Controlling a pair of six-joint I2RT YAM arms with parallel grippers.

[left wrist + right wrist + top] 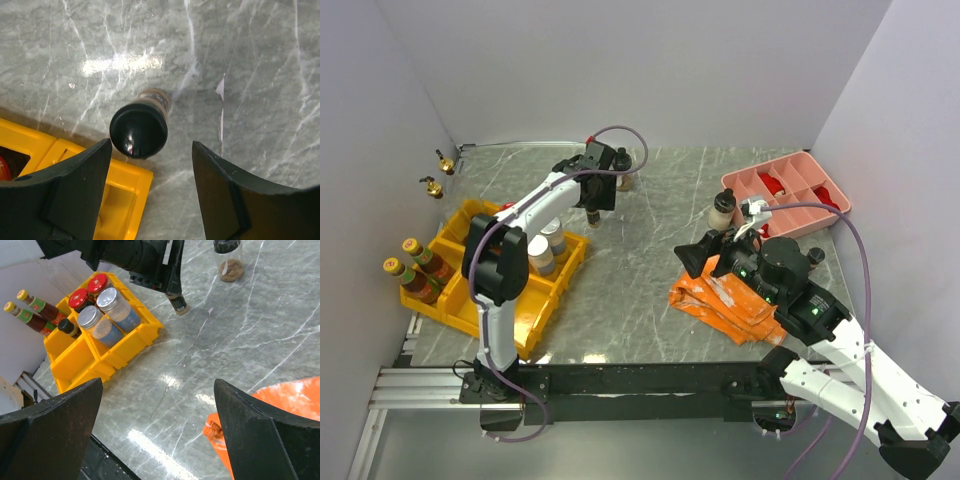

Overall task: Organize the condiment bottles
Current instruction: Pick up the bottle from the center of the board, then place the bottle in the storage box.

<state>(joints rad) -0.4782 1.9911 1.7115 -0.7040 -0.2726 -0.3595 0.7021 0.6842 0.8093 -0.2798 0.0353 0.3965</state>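
pointing down, left pincer [151,147] straddles black-capped bottle [138,129]

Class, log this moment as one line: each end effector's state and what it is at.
left end effector: open, straddling upright small black-capped glass bottle, not gripped | right end effector: open, empty

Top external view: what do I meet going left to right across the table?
Yellow plastic bins → small black-capped bottle → black-capped glass jar → pink divided tray. The orange bag is left out because it overlaps the jar and tray.
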